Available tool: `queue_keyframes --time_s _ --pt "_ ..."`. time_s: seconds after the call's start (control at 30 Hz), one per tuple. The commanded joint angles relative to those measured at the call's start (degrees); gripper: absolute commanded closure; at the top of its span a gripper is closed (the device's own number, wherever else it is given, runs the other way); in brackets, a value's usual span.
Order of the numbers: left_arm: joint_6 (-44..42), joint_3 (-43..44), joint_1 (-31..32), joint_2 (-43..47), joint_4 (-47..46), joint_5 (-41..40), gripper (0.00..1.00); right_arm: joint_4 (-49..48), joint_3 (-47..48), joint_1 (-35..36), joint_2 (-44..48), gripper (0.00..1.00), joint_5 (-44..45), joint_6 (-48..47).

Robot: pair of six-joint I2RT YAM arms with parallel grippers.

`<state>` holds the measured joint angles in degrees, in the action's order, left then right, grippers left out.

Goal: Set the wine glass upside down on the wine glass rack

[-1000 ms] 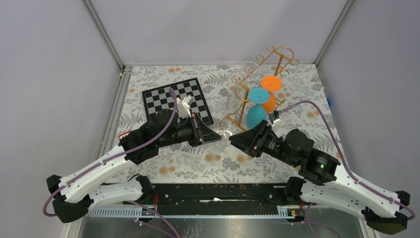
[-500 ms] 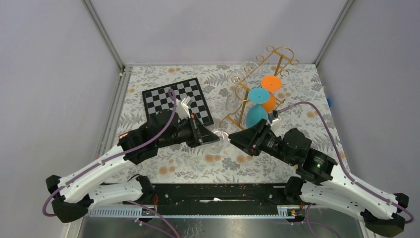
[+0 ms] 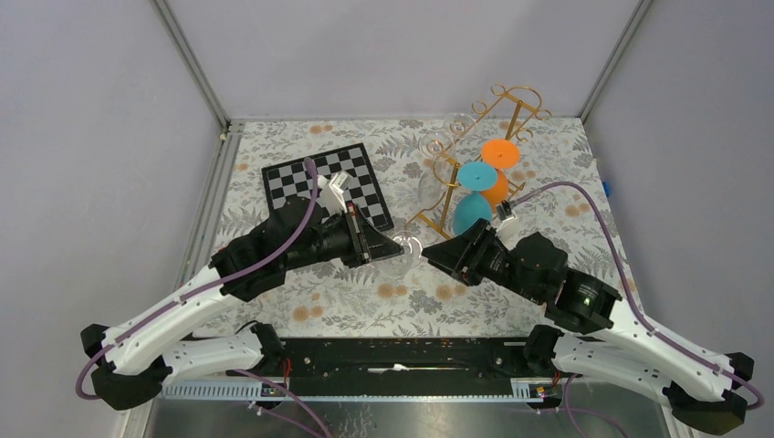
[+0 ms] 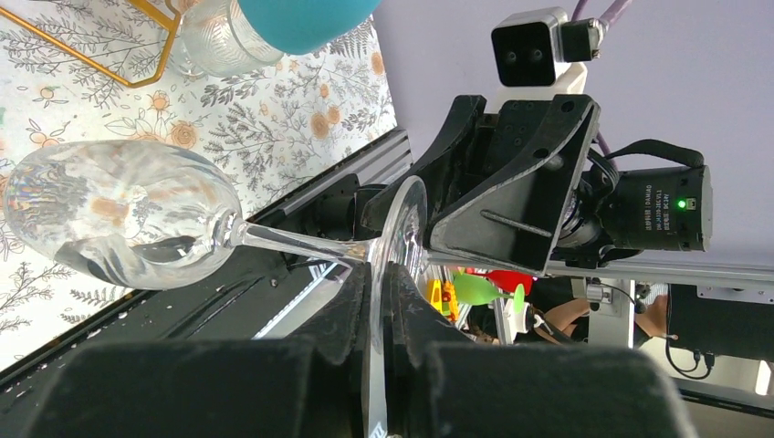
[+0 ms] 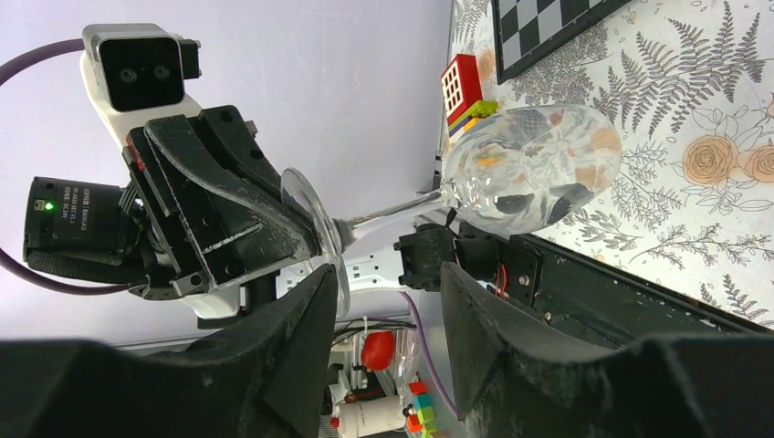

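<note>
A clear wine glass [image 3: 402,249] hangs upside down in the air over the near middle of the table. My left gripper [image 3: 387,246] is shut on the rim of its round foot [image 4: 402,237]. Its bowl [image 4: 119,214] points down toward the table. My right gripper [image 3: 434,256] faces it from the right, open. The stem [image 5: 392,214] passes just beyond its fingertips and the foot sits close to one finger [image 5: 306,319]. The gold wire wine glass rack [image 3: 514,117] stands at the back right, apart from both grippers.
On the rack hang a teal glass [image 3: 472,196], an orange glass [image 3: 497,169] and a clear glass [image 3: 429,187]. A chessboard [image 3: 327,187] lies at the back left. A small red toy brick [image 5: 461,82] sits near the table's left edge.
My left arm has drawn the held glass slightly left and back. My right gripper has edged a little left toward it. Both grips look unchanged.
</note>
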<state>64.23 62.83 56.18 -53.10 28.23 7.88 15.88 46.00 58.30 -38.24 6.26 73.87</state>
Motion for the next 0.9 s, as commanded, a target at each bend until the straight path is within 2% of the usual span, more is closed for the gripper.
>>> queue_keyframes --time_s 0.0,0.17,0.37,0.5,0.57,0.63,0.7,0.87 --pt "-0.92 4.33 0.23 -0.18 -5.46 1.77 1.00 -2.22 1.97 -0.53 -2.05 0.49 -0.69 -0.86" --pt "-0.13 3.82 0.30 -1.26 -7.36 3.40 1.00 -3.84 2.41 -0.53 -3.86 0.54 -3.48 -0.43" --pt "0.22 3.05 0.23 -1.73 -8.32 4.49 1.00 -5.41 1.84 -0.49 -3.72 0.68 -3.93 -0.08" --pt "0.81 2.55 0.24 -2.33 -9.59 5.57 1.00 -6.33 1.51 -0.50 -3.61 0.83 -5.35 0.33" --pt "0.73 2.49 0.32 -2.34 -9.60 5.52 1.00 -6.31 1.19 -0.51 -3.53 0.99 -6.00 0.42" --pt "0.56 2.42 0.24 -2.10 -9.52 5.17 1.00 -6.33 0.82 -0.56 -3.23 1.00 -6.08 0.96" --pt "0.26 2.53 0.24 -1.76 -9.17 4.69 0.95 -6.34 0.43 -0.56 -2.85 1.00 -6.11 1.04" --pt "-1.47 3.14 0.17 -0.98 -6.94 3.22 0.59 -6.22 0.23 -0.56 -2.37 1.00 -6.09 0.74"
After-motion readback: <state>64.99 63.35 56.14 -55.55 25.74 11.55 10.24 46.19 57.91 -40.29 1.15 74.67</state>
